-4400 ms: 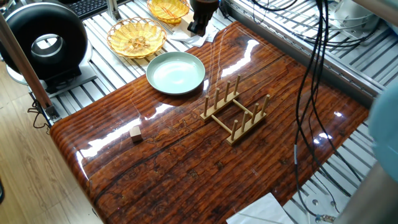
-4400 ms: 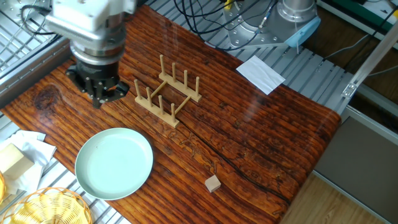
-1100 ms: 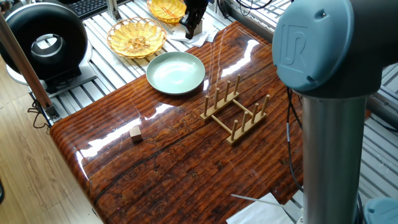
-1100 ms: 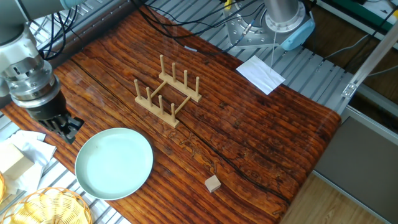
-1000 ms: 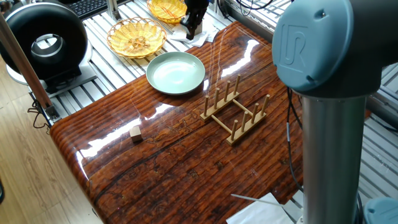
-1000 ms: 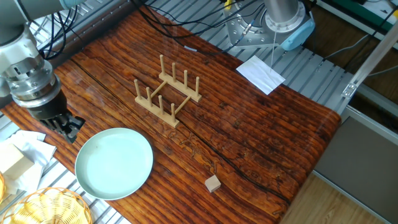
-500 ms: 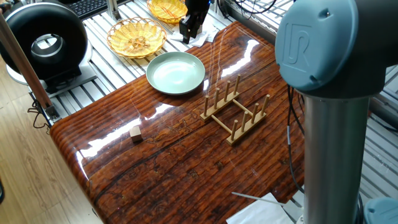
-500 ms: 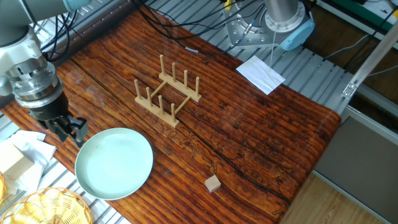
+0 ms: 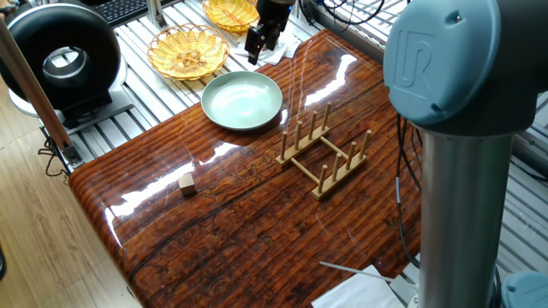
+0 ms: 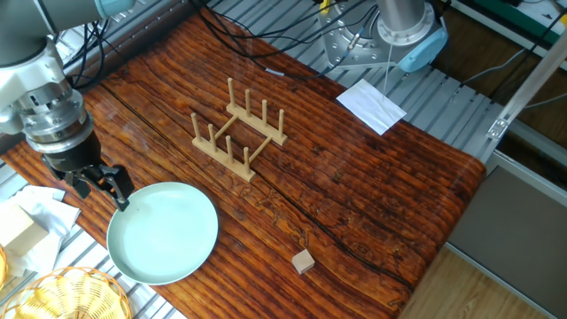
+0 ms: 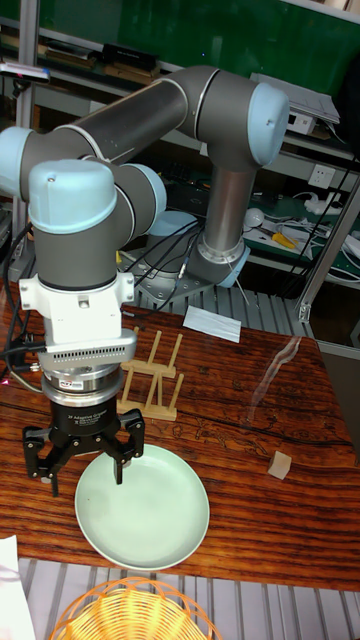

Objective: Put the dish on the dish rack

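Observation:
The dish (image 9: pixel 242 100) (image 10: pixel 164 232) (image 11: pixel 143 507) is a pale mint-green plate lying flat near the table corner by the baskets. The dish rack (image 9: pixel 324 154) (image 10: pixel 239 133) (image 11: pixel 160 372) stands empty mid-table, its pegs upright. My gripper (image 10: pixel 102 188) (image 9: pixel 255 44) (image 11: pixel 84 462) points down, open, with nothing between its fingers. It hangs at the dish's rim on the side toward the table edge. In the tall fixed view one finger overlaps the rim; whether it touches the dish I cannot tell.
Two woven wicker baskets (image 9: pixel 188 51) (image 9: pixel 231 12) sit off the table beyond the dish. White cloth (image 10: pixel 35 211) lies beside the gripper. A tiny wooden cube (image 9: pixel 187 182) (image 10: pixel 304 260) and a white paper (image 10: pixel 370 105) are also here. The arm's column (image 9: pixel 458 171) looms at the right.
The gripper left the spot beside the rack, went to the table edge, then slid toward the dish's rim over the last second. Dish and rack have not moved.

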